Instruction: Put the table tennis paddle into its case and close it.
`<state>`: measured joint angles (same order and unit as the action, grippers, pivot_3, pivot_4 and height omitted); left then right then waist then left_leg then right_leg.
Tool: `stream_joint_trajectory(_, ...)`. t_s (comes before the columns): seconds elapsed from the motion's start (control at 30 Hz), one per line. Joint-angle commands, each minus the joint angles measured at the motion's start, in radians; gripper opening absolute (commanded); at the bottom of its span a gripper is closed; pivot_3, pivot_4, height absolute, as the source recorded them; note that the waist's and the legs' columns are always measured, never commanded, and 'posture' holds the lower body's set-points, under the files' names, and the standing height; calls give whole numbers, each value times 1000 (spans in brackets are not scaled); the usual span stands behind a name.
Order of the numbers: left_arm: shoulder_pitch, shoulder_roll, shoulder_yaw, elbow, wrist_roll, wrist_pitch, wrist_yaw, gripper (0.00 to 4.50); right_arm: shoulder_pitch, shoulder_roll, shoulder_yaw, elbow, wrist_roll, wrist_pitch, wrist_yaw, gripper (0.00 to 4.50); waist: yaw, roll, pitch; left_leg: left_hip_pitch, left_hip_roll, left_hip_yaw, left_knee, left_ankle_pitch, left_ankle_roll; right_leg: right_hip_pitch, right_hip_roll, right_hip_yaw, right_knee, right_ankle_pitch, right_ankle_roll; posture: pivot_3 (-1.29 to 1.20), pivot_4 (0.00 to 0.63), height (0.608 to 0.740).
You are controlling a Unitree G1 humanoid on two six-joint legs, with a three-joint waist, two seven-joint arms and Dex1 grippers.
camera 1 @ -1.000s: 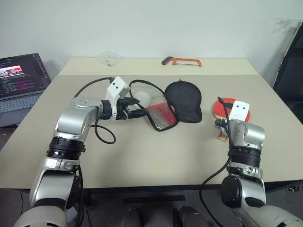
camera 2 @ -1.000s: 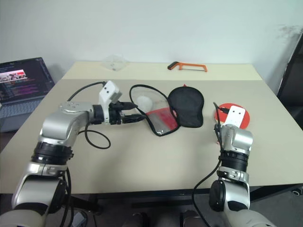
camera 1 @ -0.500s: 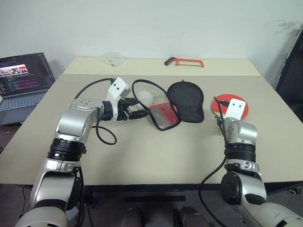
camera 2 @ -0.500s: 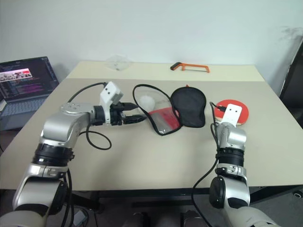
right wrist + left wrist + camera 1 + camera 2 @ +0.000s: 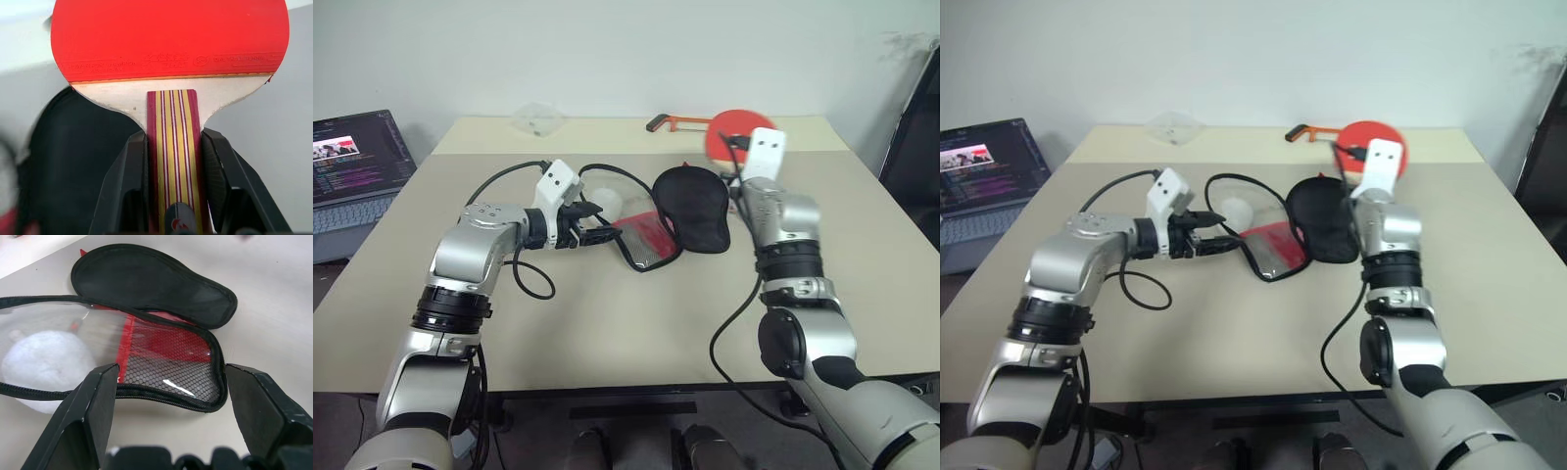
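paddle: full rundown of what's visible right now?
The paddle has a round red rubber face with faint embossed lettering near its lower edge, a pale wood blade neck, and a handle striped red and yellow. The right tool is shut on the handle, its two black fingers pressing either side. The paddle is off the table, face up and tilted, blade pointing away from the robot, above the black flap of the open case.

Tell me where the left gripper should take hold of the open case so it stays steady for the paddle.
Probably the near black-edged rim of the case, at its narrow mesh end. The left gripper already faces it with open jaws straddling that edge, leaving the wide mouth clear for the table tennis paddle held by the right gripper.
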<state>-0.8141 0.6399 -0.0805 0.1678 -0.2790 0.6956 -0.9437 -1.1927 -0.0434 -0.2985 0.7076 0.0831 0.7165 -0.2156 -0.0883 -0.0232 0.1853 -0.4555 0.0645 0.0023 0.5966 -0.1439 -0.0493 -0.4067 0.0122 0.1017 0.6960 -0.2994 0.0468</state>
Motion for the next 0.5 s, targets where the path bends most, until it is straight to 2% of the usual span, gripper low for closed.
stream_joint_trajectory(0.03, 9, 16, 37, -62, -16, 16, 15, 3730, -66, 16, 33, 118, 16, -106, 63, 1095, 1, 0, 0, 0, 0, 0, 0, 0, 0, 0, 0, 0, 0, 0, 0, 0, 150, 740)
stream_joint_trajectory(0.2, 44, 31, 55, -118, -29, 54, 33, 3730, -85, 4, 43, 228, 15, -170, 56, 1095, 6, 0, 0, -1, 0, -1, -2, 0, 0, 0, -1, -2, -1, 0, 0, 0, 150, 740)
stream_joint_trajectory(0.5, 62, 35, 58, -153, -40, 80, 52, 3730, -95, -10, 69, 298, 18, -183, 82, 1095, 4, 0, 0, 0, 0, -1, -2, 1, -2, 0, -1, -2, 1, 0, 0, 0, 150, 740)
